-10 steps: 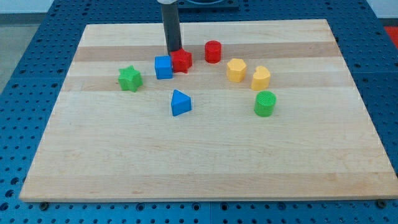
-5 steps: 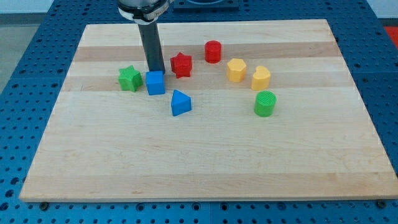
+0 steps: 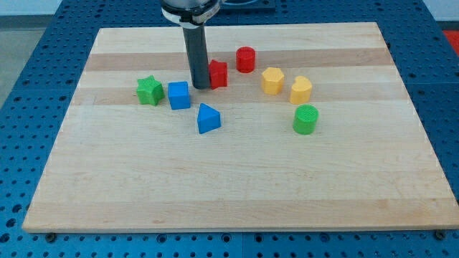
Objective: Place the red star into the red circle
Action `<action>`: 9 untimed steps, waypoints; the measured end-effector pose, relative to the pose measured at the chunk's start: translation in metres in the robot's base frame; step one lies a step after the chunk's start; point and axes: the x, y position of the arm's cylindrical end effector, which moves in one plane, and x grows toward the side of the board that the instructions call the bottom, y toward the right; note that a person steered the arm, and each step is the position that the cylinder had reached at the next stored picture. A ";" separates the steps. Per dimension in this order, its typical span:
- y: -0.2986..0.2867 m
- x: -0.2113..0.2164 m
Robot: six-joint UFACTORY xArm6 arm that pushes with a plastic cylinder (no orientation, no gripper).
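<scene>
The red star lies on the wooden board near the view's top, partly hidden by my rod. The red circle, a short cylinder, stands up and to the right of the star, a small gap apart. My tip rests on the board against the star's left side, between the star and the blue cube.
A green star lies left of the blue cube. A blue triangle lies below my tip. Two yellow blocks and a green cylinder stand to the right.
My tip pushed the blue cube down and left, then moved right to the red star's left side. The star has shifted slightly right, toward the red cylinder.
</scene>
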 end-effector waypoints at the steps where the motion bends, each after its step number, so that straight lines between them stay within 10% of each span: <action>1: -0.012 0.000; 9: 0.035 -0.010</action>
